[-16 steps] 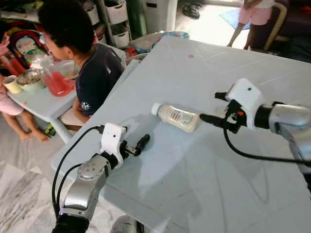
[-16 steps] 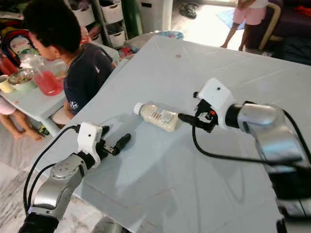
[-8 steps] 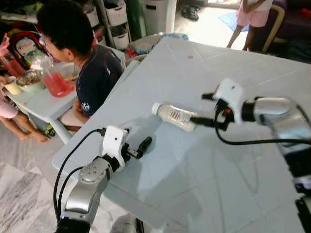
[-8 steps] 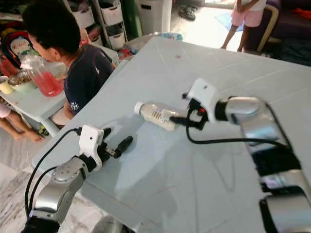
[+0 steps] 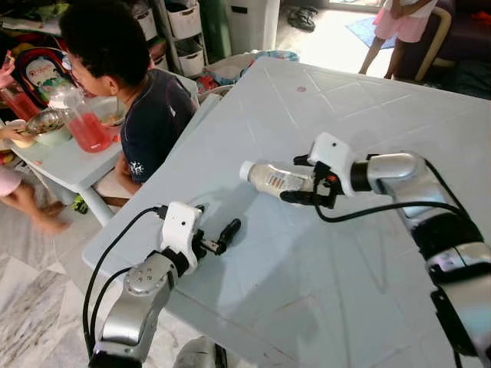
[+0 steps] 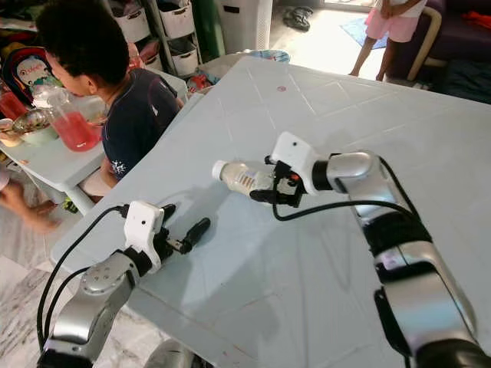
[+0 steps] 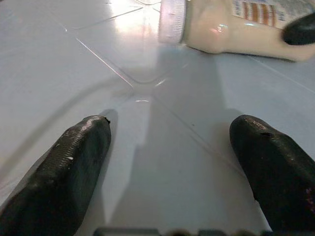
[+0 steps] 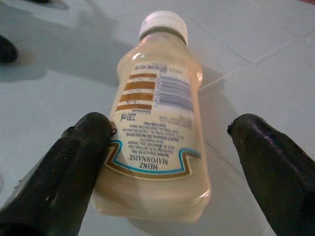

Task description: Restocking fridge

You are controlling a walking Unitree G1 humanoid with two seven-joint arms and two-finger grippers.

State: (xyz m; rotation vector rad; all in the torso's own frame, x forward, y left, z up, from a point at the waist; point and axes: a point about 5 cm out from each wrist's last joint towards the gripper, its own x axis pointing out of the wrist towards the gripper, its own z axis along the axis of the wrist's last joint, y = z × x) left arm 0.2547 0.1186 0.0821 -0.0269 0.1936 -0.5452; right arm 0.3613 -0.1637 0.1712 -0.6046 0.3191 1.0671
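Note:
A Heinz mayonnaise bottle (image 5: 270,179) with a white cap lies on its side on the pale blue table (image 5: 360,261), cap toward the left. My right gripper (image 5: 298,181) is open, its two black fingers on either side of the bottle's lower end. In the right wrist view one finger (image 8: 81,147) touches the bottle (image 8: 157,123) at its label, and the other finger (image 8: 268,157) stands apart from it. My left gripper (image 5: 216,222) rests open low over the table near the front left corner, with nothing between its fingers (image 7: 74,162). The bottle (image 7: 231,22) lies ahead of it.
A child (image 5: 130,92) sits close to the table's left edge at a small table (image 5: 61,161) with a red pitcher (image 5: 84,123) and bowls. A second person (image 5: 403,23) stands far back by a chair. Storage drawers (image 5: 184,31) line the back left.
My right gripper has moved left along the table until its open fingers came around the bottle's lower end. The left arm has stayed about where it was.

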